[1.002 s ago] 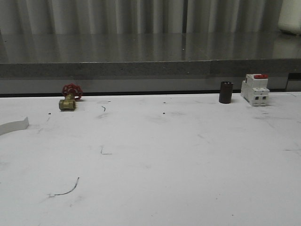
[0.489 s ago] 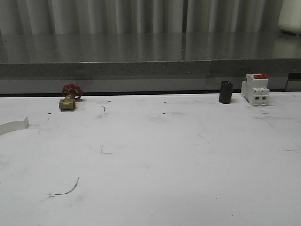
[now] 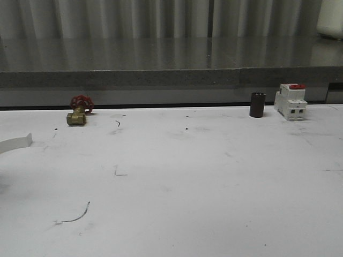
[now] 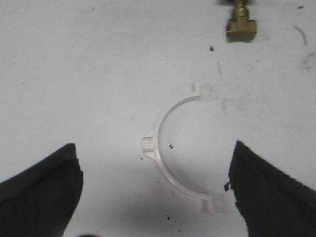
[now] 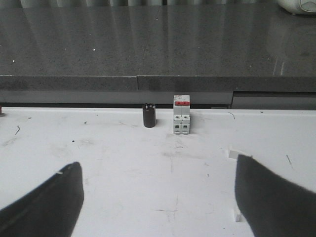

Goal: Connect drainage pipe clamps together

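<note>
One white half-ring drainage pipe clamp lies flat on the white table, with tabs at both ends and one at mid-arc. My left gripper hovers over it, open, its black fingers wide on either side and touching nothing. In the front view only this clamp's end shows, at the far left edge. My right gripper is open and empty above bare table. Two small white tabs peek out beside one of its fingers; they may belong to the other clamp, mostly hidden.
A brass valve with a red handwheel stands at the back left, just beyond the clamp. A black cylinder and a white breaker with a red top stand at the back right. A grey ledge borders the table's far edge.
The clamp end at the left edge of the front view has not moved. The other objects have not moved.
</note>
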Motion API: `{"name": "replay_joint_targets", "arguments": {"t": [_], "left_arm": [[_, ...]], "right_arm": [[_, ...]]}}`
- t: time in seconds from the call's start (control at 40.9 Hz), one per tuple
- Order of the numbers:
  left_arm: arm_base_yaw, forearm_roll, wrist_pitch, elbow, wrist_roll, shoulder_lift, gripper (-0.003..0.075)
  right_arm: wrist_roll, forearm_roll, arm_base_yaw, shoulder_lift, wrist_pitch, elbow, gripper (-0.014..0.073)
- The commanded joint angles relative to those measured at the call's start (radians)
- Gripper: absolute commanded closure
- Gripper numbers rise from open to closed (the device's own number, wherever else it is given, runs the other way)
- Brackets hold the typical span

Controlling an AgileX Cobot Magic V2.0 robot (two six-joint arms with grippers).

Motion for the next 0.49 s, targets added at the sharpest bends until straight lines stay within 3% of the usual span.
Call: {"name": "replay_joint_targets", "arguments": {"t": [0.0, 0.147, 0.464], "left_arm": [[0.048, -0.105, -0.023, -0.055, 0.097, 0.057, 0.0176], [0.1, -0.25, -0.009, -0.089, 0.234, 0.191, 0.0206], [0.075, -0.234, 0.15, -0.236, 0.242, 0.445, 0.0226]], "right_arm": [[-0.009, -0.003, -0.005, 0.015, -0.077, -0.038, -0.0048], [-0.009, -0.003, -0.005, 0.015, -0.077, -0.038, -0.0048], [-0.009, -0.003, -0.005, 0.015, -0.077, -0.038, -0.0048]]}}
